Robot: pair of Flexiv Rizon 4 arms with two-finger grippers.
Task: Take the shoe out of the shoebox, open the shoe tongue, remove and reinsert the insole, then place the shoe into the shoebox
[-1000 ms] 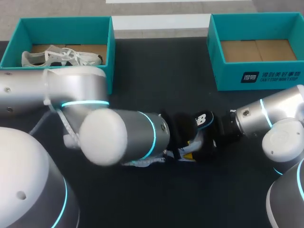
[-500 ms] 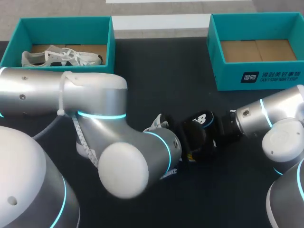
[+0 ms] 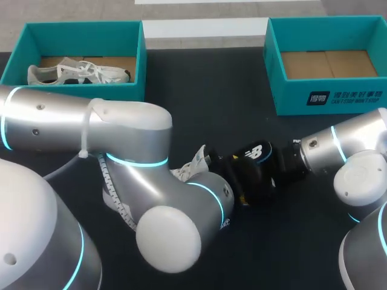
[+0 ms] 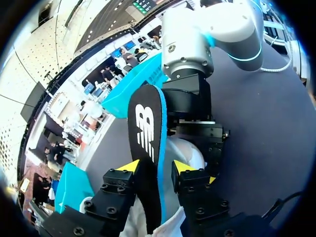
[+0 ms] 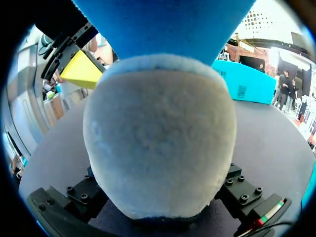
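You're clamping the unboxed shoe's (image 5: 158,138) heel in the right gripper (image 3: 273,170) with the insole (image 4: 148,143) between the left gripper's part-open fingers; reseating it and the 1 o'clock box (image 3: 326,96) are likely awaiting you.

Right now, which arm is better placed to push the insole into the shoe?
Left. The left end effector is part open around the insole; the right end effector holds the shoe at its heel.

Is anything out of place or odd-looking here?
Only one thing: the black insole sticks far out of the white shoe, between the left tool's part-open fingers. It looks odd, but it fits the insole job.
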